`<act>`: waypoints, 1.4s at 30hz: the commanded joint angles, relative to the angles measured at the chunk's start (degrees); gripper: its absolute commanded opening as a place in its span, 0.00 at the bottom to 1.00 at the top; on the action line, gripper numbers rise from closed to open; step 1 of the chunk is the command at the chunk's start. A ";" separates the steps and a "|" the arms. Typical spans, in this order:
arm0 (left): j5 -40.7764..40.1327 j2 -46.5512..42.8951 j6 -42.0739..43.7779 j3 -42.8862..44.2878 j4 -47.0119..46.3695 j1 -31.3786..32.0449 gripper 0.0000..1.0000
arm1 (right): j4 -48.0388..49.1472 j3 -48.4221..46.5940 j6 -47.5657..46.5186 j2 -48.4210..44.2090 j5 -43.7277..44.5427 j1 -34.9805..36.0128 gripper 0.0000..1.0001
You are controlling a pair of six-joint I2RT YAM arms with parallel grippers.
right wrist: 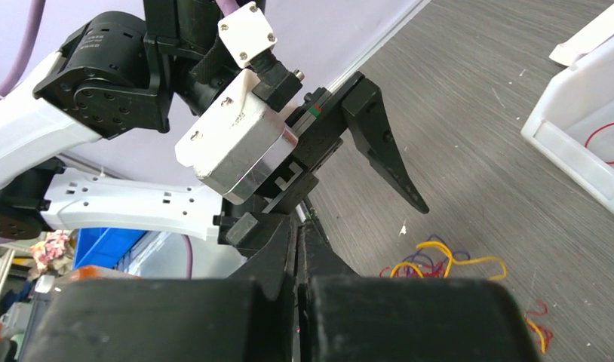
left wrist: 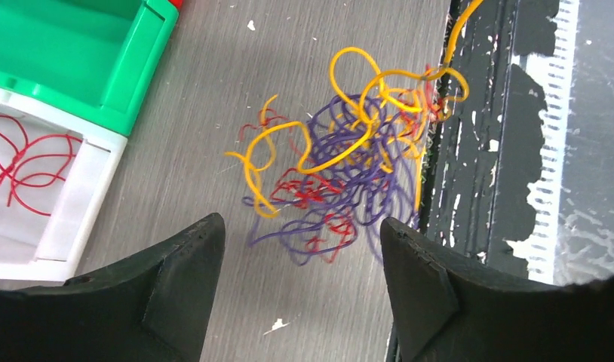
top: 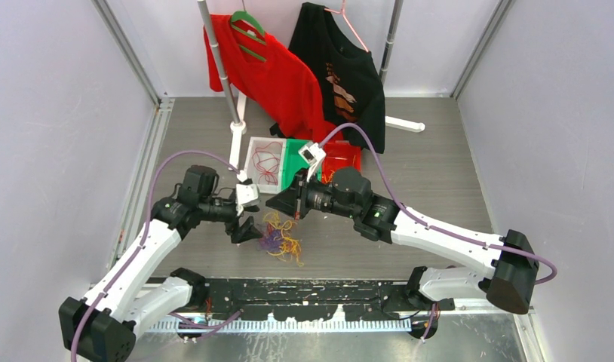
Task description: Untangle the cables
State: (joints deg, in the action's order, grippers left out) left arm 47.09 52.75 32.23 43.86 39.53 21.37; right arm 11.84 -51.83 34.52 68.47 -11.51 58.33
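Left gripper [left wrist: 302, 226]: black wedge-shaped fingers [left wrist: 176, 271] spread wide and empty, tips aimed down at the grey wood-grain bench [left wrist: 289, 60]. Directly ahead, framed between them: the cables [left wrist: 342, 173], one loose knot of thin curly yellow-orange, red and dark purple strands. It lies near the middle of the bench's near edge, has no clear long axis, and its yellow loops trail edgeward. Right gripper [right wrist: 299, 226]: fingers pressed together over the knot's far side; whether a strand is pinched cannot be told. Left arm judged nearer.

Out back I see a red T-shirt [top: 270, 72] and a black T-shirt [top: 342, 75] hanging on a garment rack [top: 217, 60]. In front of them a white bin [top: 250, 163], a green bin [top: 292, 160] and a red bin [top: 348, 157] sit side by side.
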 commanded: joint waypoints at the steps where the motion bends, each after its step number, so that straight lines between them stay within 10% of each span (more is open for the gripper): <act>1: 0.31 -1.26 7.98 -0.55 -0.89 0.21 0.76 | 3.61 -1.53 0.98 -1.69 -5.10 -0.40 0.01; 18: 7.61 2.03 -7.29 -4.74 -10.44 1.70 0.69 | 3.95 -2.80 2.04 0.26 -11.64 -0.60 0.01; 33: 1.92 1.00 6.20 0.57 6.13 1.84 0.08 | -0.92 -0.54 -0.05 -3.02 -11.16 -3.98 0.01; 40: -0.64 1.64 -4.42 2.57 -1.56 1.86 0.00 | -3.40 2.19 -1.15 -5.35 -10.41 -4.46 0.02; 42: -2.73 1.62 -7.49 4.43 -3.38 1.84 0.00 | -5.80 2.70 -2.02 -5.68 -8.64 -4.53 0.17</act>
State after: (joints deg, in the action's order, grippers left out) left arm 47.18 54.68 31.53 43.20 42.48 22.92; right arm 7.73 -49.67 34.89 64.66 -22.06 53.89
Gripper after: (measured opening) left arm 0.011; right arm 0.058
